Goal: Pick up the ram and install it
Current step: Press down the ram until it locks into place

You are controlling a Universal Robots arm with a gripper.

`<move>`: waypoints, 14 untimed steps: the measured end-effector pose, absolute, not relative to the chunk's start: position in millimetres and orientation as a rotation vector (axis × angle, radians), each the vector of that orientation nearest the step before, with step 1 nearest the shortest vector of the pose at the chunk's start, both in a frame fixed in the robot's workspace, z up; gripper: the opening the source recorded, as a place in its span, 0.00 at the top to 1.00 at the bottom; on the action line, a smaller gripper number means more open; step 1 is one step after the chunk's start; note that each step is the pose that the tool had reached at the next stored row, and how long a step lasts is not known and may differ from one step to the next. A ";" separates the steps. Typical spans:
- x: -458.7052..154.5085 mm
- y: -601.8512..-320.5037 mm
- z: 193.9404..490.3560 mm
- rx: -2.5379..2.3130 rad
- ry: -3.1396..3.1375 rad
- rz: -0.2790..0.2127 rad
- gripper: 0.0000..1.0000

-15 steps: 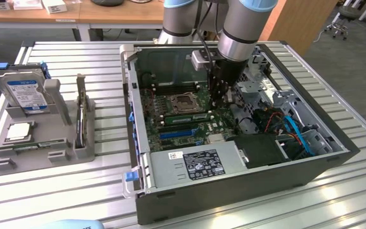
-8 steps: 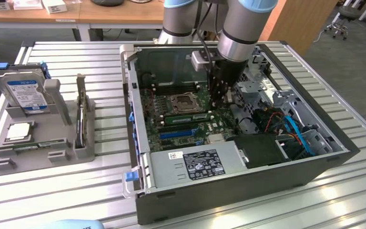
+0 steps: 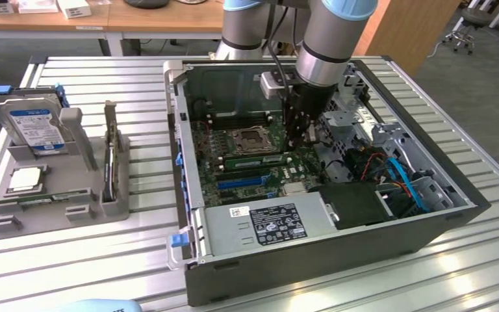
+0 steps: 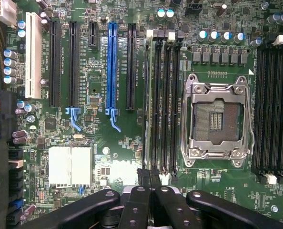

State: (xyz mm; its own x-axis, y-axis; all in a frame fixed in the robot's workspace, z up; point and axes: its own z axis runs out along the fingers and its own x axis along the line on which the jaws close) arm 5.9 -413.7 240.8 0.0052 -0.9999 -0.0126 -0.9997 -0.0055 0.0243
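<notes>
In the exterior view the end effector (image 3: 299, 153) reaches down into the open computer case (image 3: 319, 250), its tips hard to make out against the motherboard (image 3: 258, 179). The ram (image 3: 254, 158), a narrow green stick, stands in a slot beside the empty CPU socket (image 4: 217, 121). The wrist view shows it edge-on (image 4: 146, 119), with the clenched end effector (image 4: 148, 179) over its end; contact is unclear.

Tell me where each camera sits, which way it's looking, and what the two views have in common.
Exterior view: off the arm, raised, looking down across the slatted table at the open computer case and parts tray; the arm reaches into the case.
Wrist view: on the wrist, facing straight onto the motherboard; the shut claw shows.
Shared: motherboard, empty CPU socket, blue slot.
</notes>
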 end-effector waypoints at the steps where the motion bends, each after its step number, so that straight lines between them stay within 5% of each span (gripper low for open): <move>1: 5.9 -413.7 240.7 2.221 -2.209 -0.041 0.90; 14: 5.8 -410.4 238.3 2.225 -2.213 -0.048 0.90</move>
